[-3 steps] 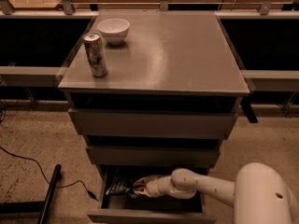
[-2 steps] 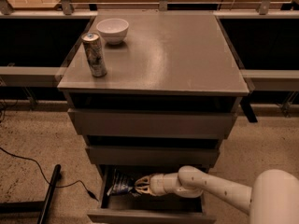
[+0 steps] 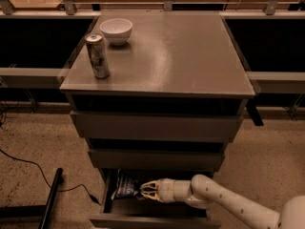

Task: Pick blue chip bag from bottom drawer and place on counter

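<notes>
The bottom drawer [image 3: 152,219] is pulled open below the two upper drawers. The blue chip bag [image 3: 125,186] lies in its left part, dark with a patterned end, partly hidden under the middle drawer. My gripper [image 3: 143,190] reaches into the drawer from the right on a white arm, its tip right at the bag's right end. The counter [image 3: 181,51] is the flat grey-brown cabinet top above.
A tall can [image 3: 97,55] and a white bowl [image 3: 116,31] stand on the counter's left side. A black cable [image 3: 43,175] and a dark bar [image 3: 51,199] lie on the carpet left of the cabinet. Railings and shelves run behind.
My gripper has risen a little at the bag's right end; the arm has stretched out further. The bag has moved slightly up and right with the gripper.
</notes>
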Motion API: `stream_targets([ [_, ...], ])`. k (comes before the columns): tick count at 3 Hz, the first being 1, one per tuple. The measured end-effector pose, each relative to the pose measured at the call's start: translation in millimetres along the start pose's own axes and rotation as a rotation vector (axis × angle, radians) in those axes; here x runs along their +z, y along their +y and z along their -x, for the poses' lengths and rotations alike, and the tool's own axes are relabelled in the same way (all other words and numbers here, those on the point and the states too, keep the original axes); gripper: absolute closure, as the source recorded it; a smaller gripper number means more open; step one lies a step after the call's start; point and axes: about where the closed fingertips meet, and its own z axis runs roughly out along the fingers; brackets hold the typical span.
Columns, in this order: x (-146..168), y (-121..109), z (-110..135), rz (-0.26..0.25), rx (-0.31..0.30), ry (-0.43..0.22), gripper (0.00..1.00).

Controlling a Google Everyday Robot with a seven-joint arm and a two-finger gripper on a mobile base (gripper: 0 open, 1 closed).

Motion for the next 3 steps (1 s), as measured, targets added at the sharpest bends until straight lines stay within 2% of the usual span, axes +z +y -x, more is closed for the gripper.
stream_targets([
  [1, -7, 2, 12, 0.035, -0.07, 0.019, 1.0],
  [2, -31, 14, 66, 0.119, -0.253, 0.02, 1.0],
  [3, -50, 22, 116, 0.167, -0.372, -0.009, 1.0],
])
